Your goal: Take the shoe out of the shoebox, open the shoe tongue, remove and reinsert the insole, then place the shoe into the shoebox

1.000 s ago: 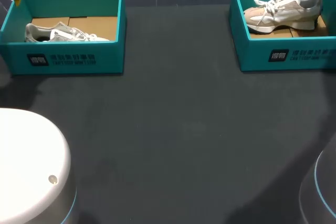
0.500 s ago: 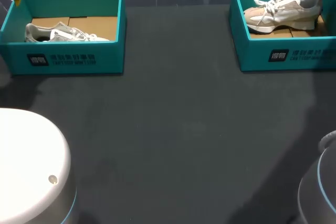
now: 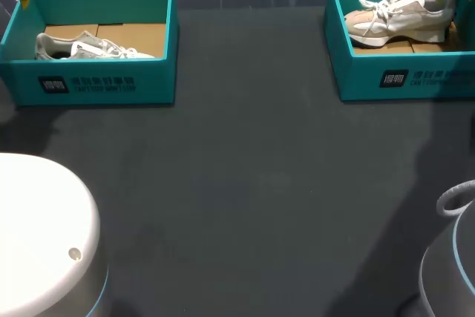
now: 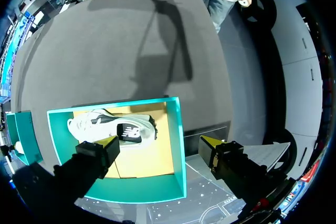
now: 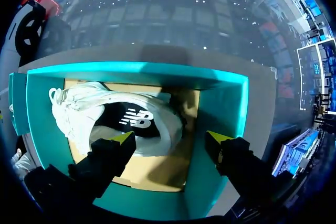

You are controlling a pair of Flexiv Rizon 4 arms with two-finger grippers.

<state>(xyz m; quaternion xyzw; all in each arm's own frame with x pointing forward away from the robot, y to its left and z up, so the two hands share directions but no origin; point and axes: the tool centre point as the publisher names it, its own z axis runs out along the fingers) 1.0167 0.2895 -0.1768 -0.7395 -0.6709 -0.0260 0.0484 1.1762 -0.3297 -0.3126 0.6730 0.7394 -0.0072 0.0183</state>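
Shoe, two on hand, one per box; entries run from the frame's left to its right.

Item 1. Left shoebox (image 3: 89, 83), teal, open-topped, at the upper left of the head view, near the far edge of the desk (image 3: 252, 183). The left shoe (image 3: 89, 46), pale with white laces, lies on its side on the cardboard floor against the near wall. I judge that it lies low so the walls keep it from sliding.

Item 2. Left claw (image 4: 158, 141), spread wide and holding nothing. It hangs above the box's outer end, with one finger over the cardboard floor and the other outside the end wall. The shoe lies ahead of it and apart from both fingers. I read this as a parked station, not a grasp.

Item 3. Middle of the desk: dark open surface between the boxes. This looks to me like the natural working ground for the tongue and insole steps. A white arm housing (image 3: 37, 235) crowds the lower left corner.

Item 4. Right shoebox (image 3: 401, 76), teal, at the upper right of the head view. The right shoe (image 3: 397, 16), beige and white, rests inside with its toe toward the frame's middle and its heel toward the right end wall.

Item 5. Right claw (image 5: 170, 137), spread wide and gripping nothing. One finger is over the heel end of the shoe and the other over the box's end wall. I cannot tell whether either one touches. My judgement is that it is lining up on the heel to lift the shoe out. That wall leaves little room for the outer finger, so a straight lift looks safest.
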